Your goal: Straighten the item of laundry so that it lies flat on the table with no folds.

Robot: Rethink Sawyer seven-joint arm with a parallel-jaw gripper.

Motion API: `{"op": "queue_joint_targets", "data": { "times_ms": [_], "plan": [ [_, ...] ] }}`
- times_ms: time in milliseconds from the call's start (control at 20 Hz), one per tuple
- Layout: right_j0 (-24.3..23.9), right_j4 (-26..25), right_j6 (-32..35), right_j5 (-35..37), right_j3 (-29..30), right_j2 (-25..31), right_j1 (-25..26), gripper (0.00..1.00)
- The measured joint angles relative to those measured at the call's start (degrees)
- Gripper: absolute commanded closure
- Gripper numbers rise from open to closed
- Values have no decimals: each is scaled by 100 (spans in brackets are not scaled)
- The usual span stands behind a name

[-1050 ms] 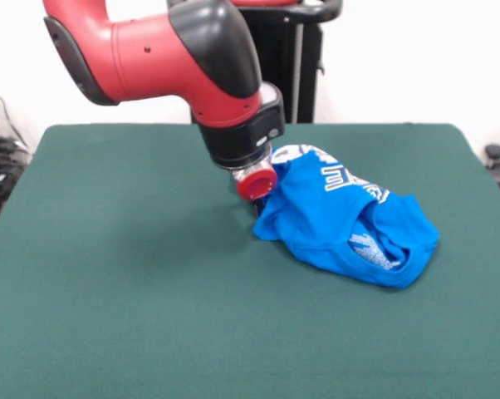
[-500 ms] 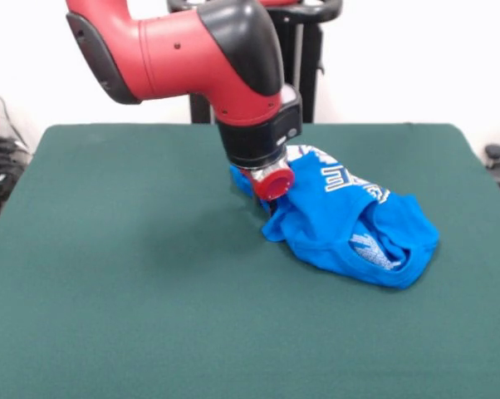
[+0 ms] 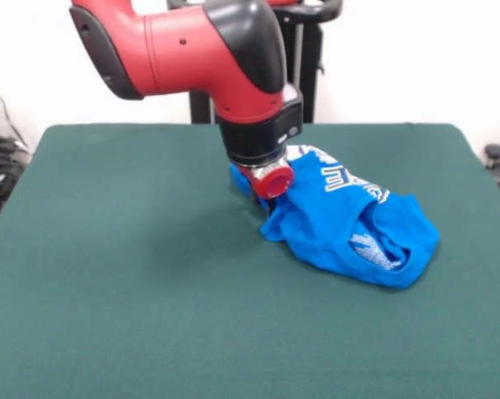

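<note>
The T-shirt (image 3: 350,224) lies bunched in a folded heap on the table (image 3: 125,274), right of centre toward three o'clock, its lettering uppermost at the far side and its hem doubled under along the near edge, so it is not yet flat. The gripper (image 3: 269,195) sits at the heap's nine o'clock edge, pressed into the cloth, which in my judgement is the placement for taking that edge and drawing it outward. Cloth and wrist hide the fingers, so I cannot tell whether they are spread, narrowed or holding fabric.
</note>
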Motion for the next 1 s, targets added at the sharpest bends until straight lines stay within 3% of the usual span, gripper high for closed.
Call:
{"op": "queue_joint_targets", "data": {
  "times_ms": [1000],
  "plan": [
    [37, -2, 0, 2, 2, -80, -679, 0]
  ]
}}
